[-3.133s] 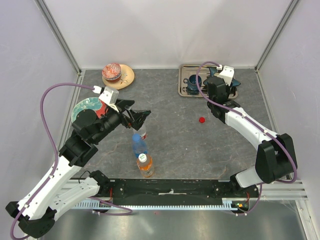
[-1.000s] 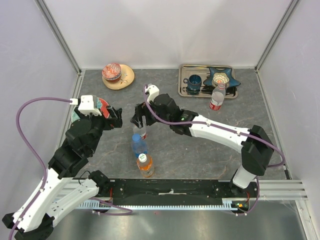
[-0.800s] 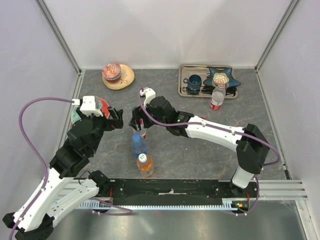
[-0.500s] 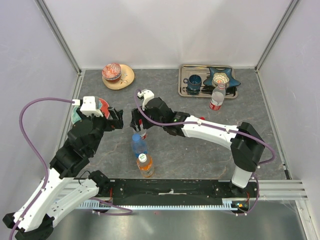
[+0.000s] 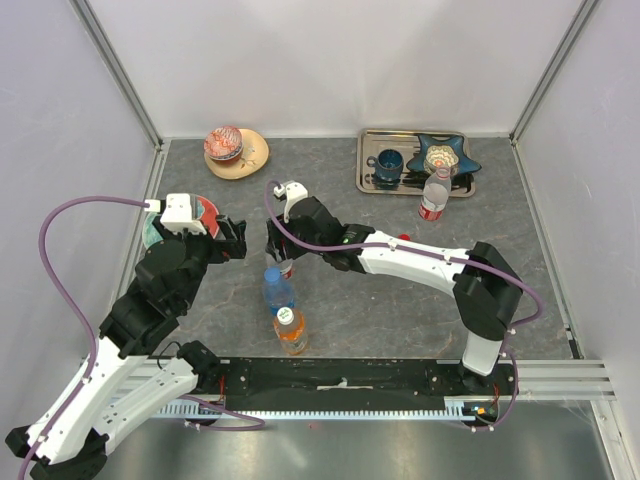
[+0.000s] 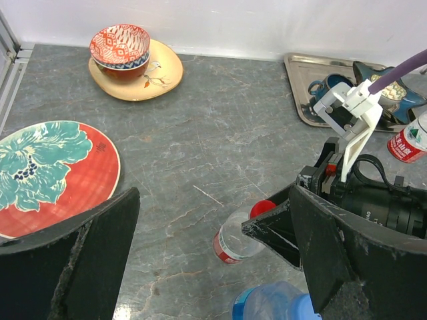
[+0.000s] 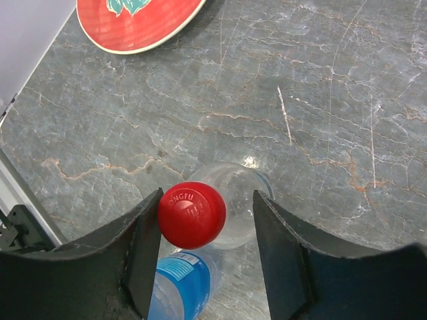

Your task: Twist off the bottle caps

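**Right gripper open around the red cap**

The right gripper (image 7: 208,200) was open, with one finger on each side of the red cap (image 7: 191,215). One finger touched the cap. The other finger stood a little off it. The cap sat on top of a clear bottle (image 6: 231,241), which stood upright in the middle of the gray table (image 5: 350,290). Just nearer stood the blue bottle (image 5: 277,290). Nearer than that was the orange bottle (image 5: 291,335) with its white cap (image 5: 286,314) on. The left gripper (image 6: 215,193) was open wide and held nothing. It hung just left of the clear bottle. Another clear bottle (image 5: 432,197) stood far to the right, by the near edge of the metal tray (image 5: 365,160).
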Controlling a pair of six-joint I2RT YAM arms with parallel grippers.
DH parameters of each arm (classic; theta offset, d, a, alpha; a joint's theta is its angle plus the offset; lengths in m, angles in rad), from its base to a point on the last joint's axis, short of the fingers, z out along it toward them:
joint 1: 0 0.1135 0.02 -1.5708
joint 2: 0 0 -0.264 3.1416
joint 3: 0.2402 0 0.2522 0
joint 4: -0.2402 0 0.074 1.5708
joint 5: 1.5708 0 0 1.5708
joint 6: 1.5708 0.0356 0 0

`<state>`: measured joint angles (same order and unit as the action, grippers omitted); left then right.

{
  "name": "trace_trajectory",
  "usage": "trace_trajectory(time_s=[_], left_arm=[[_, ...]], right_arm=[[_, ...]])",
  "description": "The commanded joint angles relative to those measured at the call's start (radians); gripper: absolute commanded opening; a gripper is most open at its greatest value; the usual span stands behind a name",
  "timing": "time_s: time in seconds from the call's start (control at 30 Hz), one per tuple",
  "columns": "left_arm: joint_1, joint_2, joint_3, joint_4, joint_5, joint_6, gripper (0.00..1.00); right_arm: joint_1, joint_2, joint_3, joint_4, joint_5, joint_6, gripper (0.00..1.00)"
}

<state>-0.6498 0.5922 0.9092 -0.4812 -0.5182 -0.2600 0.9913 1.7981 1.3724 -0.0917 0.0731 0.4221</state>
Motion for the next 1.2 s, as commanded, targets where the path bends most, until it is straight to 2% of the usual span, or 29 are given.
trace_trajectory(time_s=[0.0,0.27,0.43,0.57,0.7,0.8,0.87,0.9,0.97,1.03,1.07,1.1,1.13,1.17], left_arm=[[0.003,-0.012,-0.009,0.016,-0.002,-0.005,0.99],[0.003,-0.006,-0.007,0.016,0.0,-0.004,0.99],[0.003,-0.005,0.002,0.024,-0.009,0.007,0.99],[0.003,0.011,0.016,0.075,-0.032,0.037,0.99],[0.004,0.093,0.086,0.15,-0.066,0.079,0.98],[0.045,0.205,0.198,0.19,-0.045,0.058,0.98],[0.096,0.289,0.304,0.185,0.038,0.018,0.98],[0.145,0.317,0.339,0.178,0.138,-0.039,0.98],[0.18,0.402,0.434,0.168,0.239,-0.093,0.98],[0.242,0.451,0.477,0.202,0.516,-0.165,0.98],[0.263,0.493,0.477,0.243,0.659,-0.189,0.99],[0.297,0.518,0.476,0.332,0.918,-0.246,0.99],[0.306,0.54,0.462,0.396,1.04,-0.277,1.0],[0.312,0.591,0.458,0.453,1.266,-0.306,0.99]], right_arm=[[0.006,0.004,0.03,0.04,0.024,-0.003,0.6],[0.006,-0.029,0.001,0.064,0.051,-0.022,0.38],[0.004,-0.114,-0.01,0.024,0.12,-0.058,0.33],[-0.014,-0.233,0.029,-0.052,0.255,-0.121,0.31],[-0.084,-0.334,0.102,-0.17,0.307,-0.115,0.26],[-0.127,-0.367,0.154,-0.247,0.294,-0.077,0.1],[-0.146,-0.39,0.145,-0.256,0.231,-0.056,0.04],[-0.166,-0.41,0.14,-0.264,0.211,-0.028,0.02],[-0.186,-0.431,0.119,-0.266,0.122,0.0,0.0],[-0.227,-0.456,0.11,-0.266,0.042,0.032,0.0],[-0.243,-0.462,0.108,-0.266,-0.057,0.038,0.0],[-0.272,-0.471,0.109,-0.275,-0.105,0.041,0.0],[-0.285,-0.474,0.119,-0.281,-0.145,0.044,0.0],[-0.298,-0.476,0.129,-0.296,-0.23,0.041,0.0]])
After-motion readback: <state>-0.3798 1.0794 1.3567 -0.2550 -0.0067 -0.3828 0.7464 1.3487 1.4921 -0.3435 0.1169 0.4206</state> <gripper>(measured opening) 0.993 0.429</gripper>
